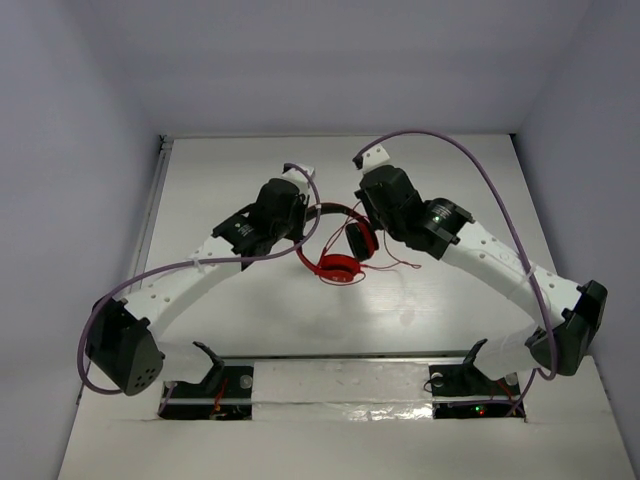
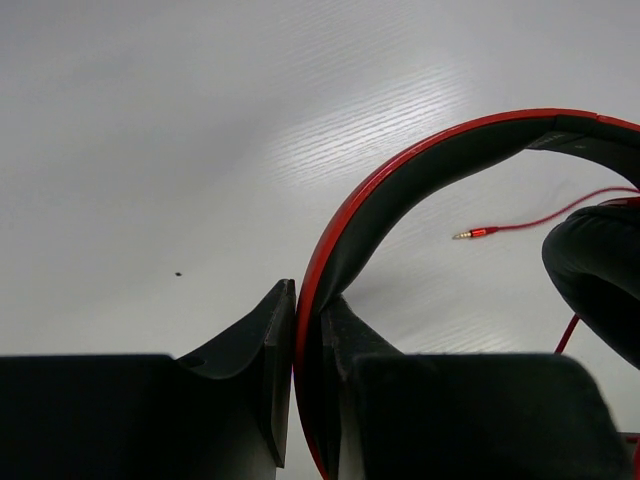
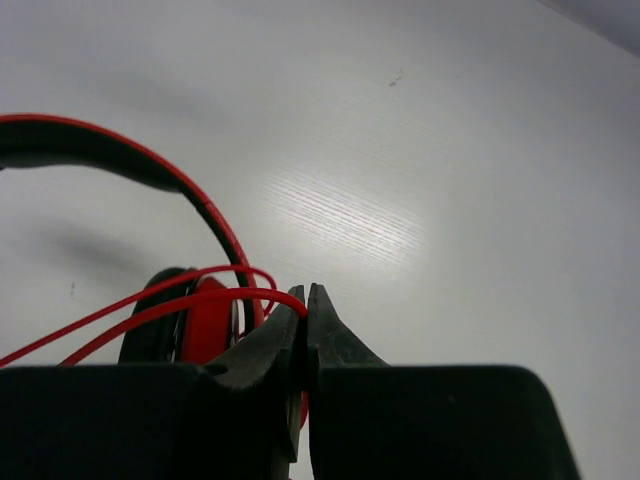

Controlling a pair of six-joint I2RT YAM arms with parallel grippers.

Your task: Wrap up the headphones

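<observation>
The winding step is in hand. The left end effector (image 2: 305, 300) is clenched on the band (image 2: 400, 172) of the headphones (image 1: 340, 262), which lie between the 2 end effectors. The right end effector (image 3: 305, 297) pinches the cord (image 3: 210, 294), which is looped just left of its tips. Next, I judge, it must lead the cord around the band while the left one holds firm. The surface (image 1: 420, 320) is white, and pale walls (image 1: 330, 70) close 3 sides.

Headphones (image 1: 340, 266) are held above the table (image 1: 250, 300), left gripper (image 2: 308, 320) at headband (image 2: 420, 165), right gripper (image 3: 306, 300) seemingly at cord (image 3: 230, 292).
</observation>
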